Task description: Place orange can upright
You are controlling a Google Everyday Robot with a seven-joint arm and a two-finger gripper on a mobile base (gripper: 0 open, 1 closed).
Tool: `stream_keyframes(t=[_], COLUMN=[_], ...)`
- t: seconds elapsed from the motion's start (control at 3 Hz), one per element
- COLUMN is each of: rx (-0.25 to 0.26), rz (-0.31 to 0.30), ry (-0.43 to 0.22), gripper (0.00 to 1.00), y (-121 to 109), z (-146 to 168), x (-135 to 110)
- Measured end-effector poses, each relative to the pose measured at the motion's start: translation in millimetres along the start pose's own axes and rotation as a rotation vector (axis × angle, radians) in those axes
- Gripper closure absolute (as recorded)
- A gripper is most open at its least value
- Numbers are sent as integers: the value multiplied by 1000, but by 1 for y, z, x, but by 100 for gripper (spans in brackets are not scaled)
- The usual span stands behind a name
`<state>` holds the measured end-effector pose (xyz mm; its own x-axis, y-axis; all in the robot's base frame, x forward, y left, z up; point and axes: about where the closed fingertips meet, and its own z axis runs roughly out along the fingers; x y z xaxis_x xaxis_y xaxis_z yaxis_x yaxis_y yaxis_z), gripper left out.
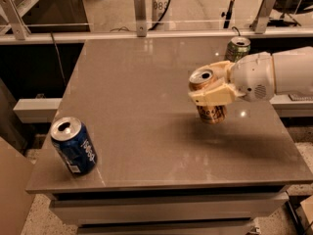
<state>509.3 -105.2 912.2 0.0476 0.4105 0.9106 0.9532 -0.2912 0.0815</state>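
Gripper: the gripper is over the table, right of its middle, reaching in from the right.
Grip: the cream fingers are closed tight around the orange can, one across its near side and the other behind it.
Orange can: the orange can is held in the gripper, roughly upright, with its top leaning a little to the near left and its open silver top showing.
Base: it is low over the table; I cannot tell whether it touches.
Arm: the white arm comes in from the right edge.
Table: the table is grey-brown, with a shadow under and to the right of the orange can.
Blue can: the blue can stands at the near left corner, top open, well apart from the gripper.
Green can: the green can is upright at the far right, just behind the arm.
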Motion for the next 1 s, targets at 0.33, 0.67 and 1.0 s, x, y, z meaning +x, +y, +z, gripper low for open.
stream_keyframes(t=[0.33, 0.67, 1.0], rx=[23, 54, 77], rz=[6, -3, -21], ry=[77, 121, 143], gripper=[100, 100, 100], y=[4, 5, 3], z=[1, 4, 7], x=[3, 6, 8])
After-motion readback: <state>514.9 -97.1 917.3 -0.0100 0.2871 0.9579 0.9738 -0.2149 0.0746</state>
